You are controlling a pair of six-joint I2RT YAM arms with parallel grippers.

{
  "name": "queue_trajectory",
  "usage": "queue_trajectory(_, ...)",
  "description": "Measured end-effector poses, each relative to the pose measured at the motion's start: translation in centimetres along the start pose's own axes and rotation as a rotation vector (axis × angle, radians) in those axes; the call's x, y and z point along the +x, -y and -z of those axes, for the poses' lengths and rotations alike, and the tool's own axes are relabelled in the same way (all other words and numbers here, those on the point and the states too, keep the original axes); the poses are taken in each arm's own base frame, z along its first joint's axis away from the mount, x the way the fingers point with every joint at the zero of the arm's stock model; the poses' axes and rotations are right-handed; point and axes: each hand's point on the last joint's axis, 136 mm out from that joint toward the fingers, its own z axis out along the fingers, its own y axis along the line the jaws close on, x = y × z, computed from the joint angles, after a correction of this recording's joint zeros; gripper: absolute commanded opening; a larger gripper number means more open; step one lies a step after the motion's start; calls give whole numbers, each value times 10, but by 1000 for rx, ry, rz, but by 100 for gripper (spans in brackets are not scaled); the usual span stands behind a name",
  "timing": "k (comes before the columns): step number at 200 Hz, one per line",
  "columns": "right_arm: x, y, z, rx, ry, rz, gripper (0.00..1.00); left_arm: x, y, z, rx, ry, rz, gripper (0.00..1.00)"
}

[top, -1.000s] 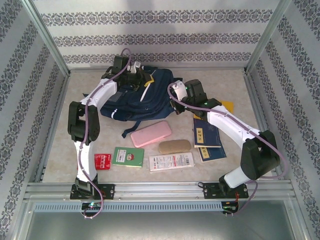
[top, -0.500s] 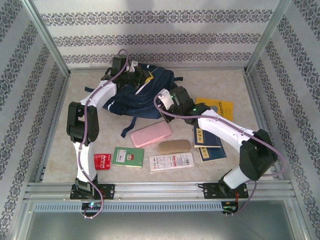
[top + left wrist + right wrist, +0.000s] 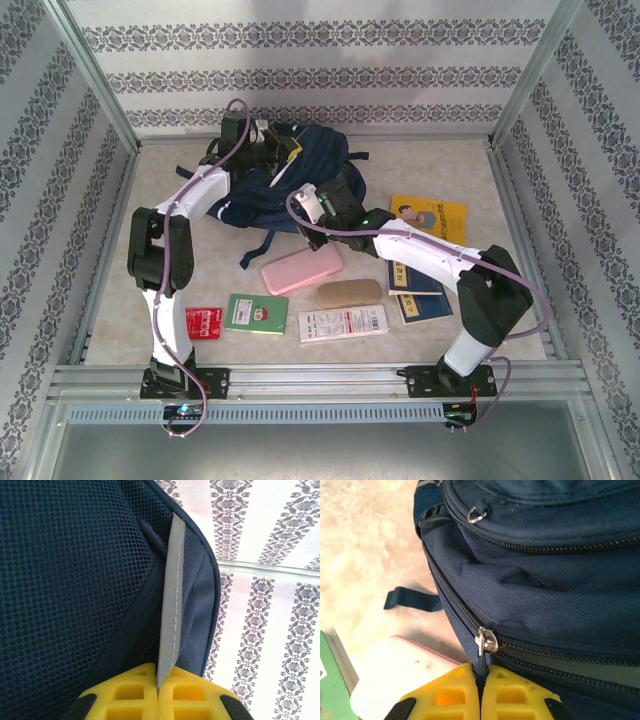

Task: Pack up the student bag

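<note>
The student bag (image 3: 262, 190) lies at the table's back as the right gripper (image 3: 481, 680), pinched shut on its zipper pull (image 3: 486, 641), has swung leftward while the left gripper (image 3: 158, 687), clamped on a grey strap (image 3: 170, 605), steadies it, apparently unzipping for packing.

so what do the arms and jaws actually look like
The left arm and right arm match: white shells on the links, black joint housings, and a purple cable trailing along each. The jaws are yellow plastic with square moulded pockets.
</note>
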Motion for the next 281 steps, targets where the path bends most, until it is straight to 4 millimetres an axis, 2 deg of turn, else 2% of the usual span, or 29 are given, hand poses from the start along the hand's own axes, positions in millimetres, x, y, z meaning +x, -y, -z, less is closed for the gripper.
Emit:
queue_trajectory(29, -7, -14, -13, -22, 0, 12, 8, -3, -3, 1, -2, 31, 29, 0)
queue_trajectory(114, -4, -38, -59, 29, -57, 51, 10, -4, -4, -4, -15, 77, 97, 0)
queue_trajectory(203, -16, -64, -112, 10, -62, 53, 18, -10, -4, -4, -19, 115, 145, 0)
queue_trajectory(251, -25, -76, -134, -19, -56, 43, 24, -11, -3, -4, -17, 121, 155, 0)
queue_trajectory(281, -29, -86, -145, -50, -52, 32, 37, -13, 3, -4, -6, 124, 150, 0)
